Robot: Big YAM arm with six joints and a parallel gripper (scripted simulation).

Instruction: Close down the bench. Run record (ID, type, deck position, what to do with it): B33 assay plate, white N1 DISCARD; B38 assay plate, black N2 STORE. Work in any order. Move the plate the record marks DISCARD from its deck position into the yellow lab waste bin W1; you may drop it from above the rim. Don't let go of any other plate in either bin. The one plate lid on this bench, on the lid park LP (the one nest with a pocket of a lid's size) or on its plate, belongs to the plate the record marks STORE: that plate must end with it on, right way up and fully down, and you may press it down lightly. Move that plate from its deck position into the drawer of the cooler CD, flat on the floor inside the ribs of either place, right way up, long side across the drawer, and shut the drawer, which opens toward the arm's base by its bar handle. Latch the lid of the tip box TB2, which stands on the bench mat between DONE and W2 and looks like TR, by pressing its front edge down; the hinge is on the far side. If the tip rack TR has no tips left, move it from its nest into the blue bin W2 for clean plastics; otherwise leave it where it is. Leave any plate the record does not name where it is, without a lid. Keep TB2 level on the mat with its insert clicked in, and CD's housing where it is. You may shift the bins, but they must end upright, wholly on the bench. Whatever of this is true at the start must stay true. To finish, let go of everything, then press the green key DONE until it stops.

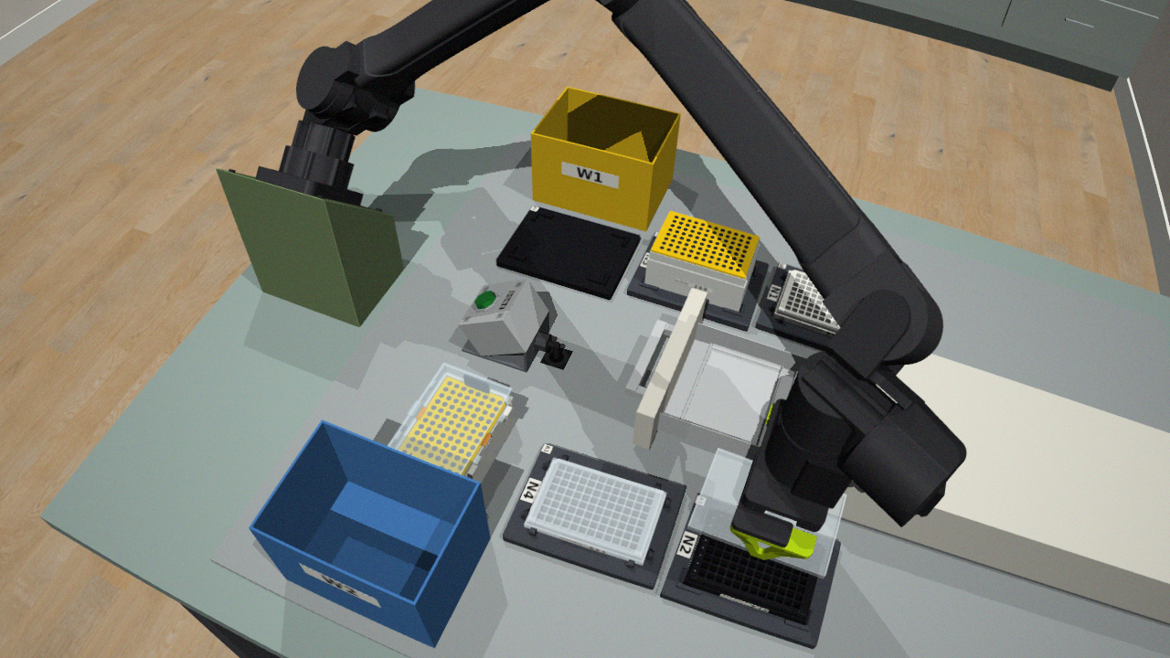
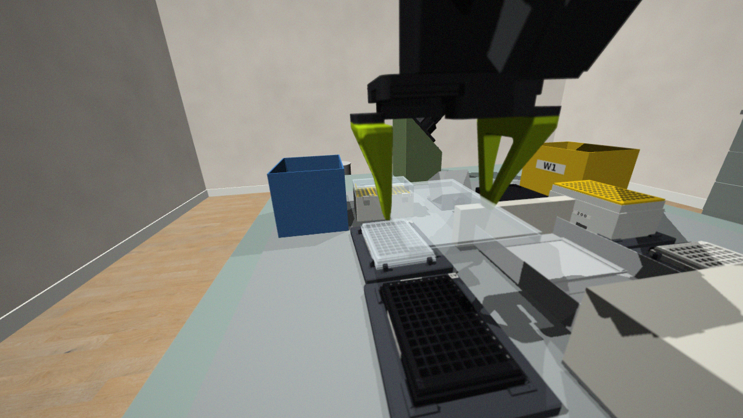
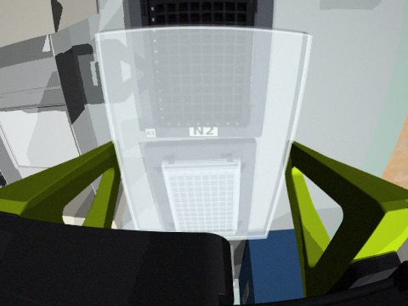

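My gripper (image 1: 772,544) is shut on the clear plate lid (image 1: 766,512) and holds it flat, a little above nest N2. The black assay plate (image 1: 749,577) sits in N2 under it, with no lid on. In the wrist view the lid (image 3: 204,131) spans between my green fingers, and the black plate (image 3: 199,6) shows beyond its far edge. In the exterior view the lid (image 2: 462,215) hangs level above the black plate (image 2: 449,338). The white plate (image 1: 805,298) sits in N1, partly hidden by my arm. The yellow bin W1 (image 1: 605,155) stands at the back.
The cooler drawer (image 1: 719,384) stands open beside N2, its floor bare. A pale plate (image 1: 592,507) sits in N4. The blue bin W2 (image 1: 367,524), tip box TB2 (image 1: 453,421), the green key DONE (image 1: 486,300), tip rack TR (image 1: 703,249) and the bare lid park (image 1: 569,249) are on the bench.
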